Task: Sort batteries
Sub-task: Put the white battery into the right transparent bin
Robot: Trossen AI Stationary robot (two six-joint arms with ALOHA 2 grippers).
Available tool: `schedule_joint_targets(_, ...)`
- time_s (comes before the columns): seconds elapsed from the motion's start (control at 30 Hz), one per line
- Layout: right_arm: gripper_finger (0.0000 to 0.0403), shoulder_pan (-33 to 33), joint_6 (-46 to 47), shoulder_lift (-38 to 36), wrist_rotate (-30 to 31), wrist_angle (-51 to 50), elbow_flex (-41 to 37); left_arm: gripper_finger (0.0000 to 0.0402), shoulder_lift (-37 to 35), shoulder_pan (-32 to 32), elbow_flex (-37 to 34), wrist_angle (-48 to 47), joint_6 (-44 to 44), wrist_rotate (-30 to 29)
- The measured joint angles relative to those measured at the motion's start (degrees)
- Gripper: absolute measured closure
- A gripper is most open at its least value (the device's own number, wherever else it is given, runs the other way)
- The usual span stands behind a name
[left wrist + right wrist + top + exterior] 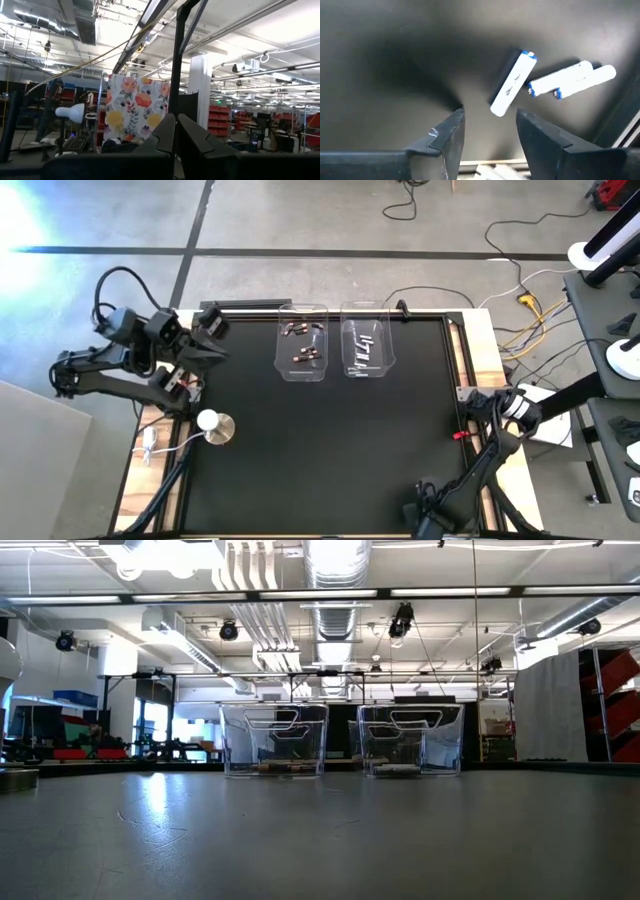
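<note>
Right gripper (487,137) hangs just above a dark surface with its fingers (447,137) apart and nothing between them, a white battery (512,82) lying a little ahead of the gap; judged to be lining up for a pick, since the gap faces that battery. Two more white batteries (572,80) lie beside it, touching each other, close to a dark rail, so the free one is probably the easier target. From above, the right arm's wrist (515,408) is over the table's near edge, right of the middle, and its gripper cannot be made out there, so where exactly these three batteries lie cannot be told. Left gripper (175,132) is pressed together, empty, raised and facing out into the room; that arm is folded back at the table's (330,450) far left corner, apparently parked out of the way. Two clear bins stand side by side at the far edge: the left bin (302,340) holds dark, coppery batteries (305,356), the right bin (367,342) holds white ones (365,352), so sorting appears to go by colour. The middle of the table shows no loose batteries. A white knob (208,420) sits near the left edge, not involved.
</note>
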Motion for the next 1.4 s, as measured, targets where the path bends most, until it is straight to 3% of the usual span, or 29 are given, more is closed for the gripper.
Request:
schedule_joint_targets(0.33,0.0238,-0.4,-0.5,-0.5,1.3,2.7,-3.5,0.0401,0.0,0.0,0.0,0.5,0.0,0.0)
schedule_joint_targets(0.87,0.0335,-1.9,0.0,-1.1,1.7,3.8,-4.8,0.0401,1.6,0.0,0.0,1.3,0.2,-2.0)
schedule_joint_targets(1.4,0.0234,-2.7,-0.5,-5.3,0.9,3.2,-9.5,0.0401,1.6,0.4,0.0,1.9,1.7,-2.0)
